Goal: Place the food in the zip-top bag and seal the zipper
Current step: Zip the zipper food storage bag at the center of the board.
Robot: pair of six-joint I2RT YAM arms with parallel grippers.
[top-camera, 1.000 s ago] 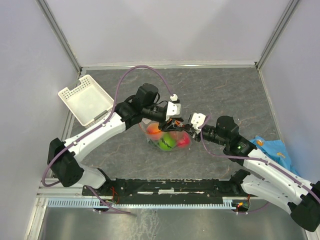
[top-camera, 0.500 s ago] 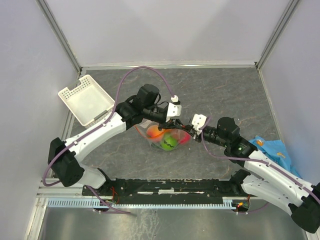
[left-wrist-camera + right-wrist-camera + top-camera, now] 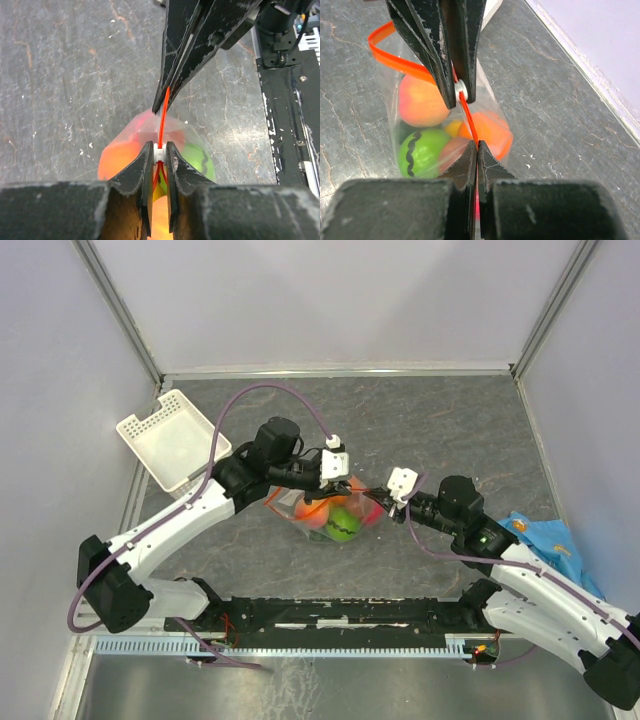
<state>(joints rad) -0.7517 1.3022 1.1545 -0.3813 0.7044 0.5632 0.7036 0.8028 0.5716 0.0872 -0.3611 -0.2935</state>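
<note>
In my left wrist view the zipper (image 3: 164, 115) vanishes into my left end effector (image 3: 160, 150) at the near end and into my right end effector (image 3: 163, 96) at the far end, so how much is sealed is unclear. My own fingers (image 3: 132, 172) block the bag's (image 3: 182, 131) lower half there. The food (image 3: 420, 102) overlaps behind crinkled plastic; there are perhaps five pieces, though I cannot count them. My right arm covers part of the blue cloth (image 3: 545, 530).
</note>
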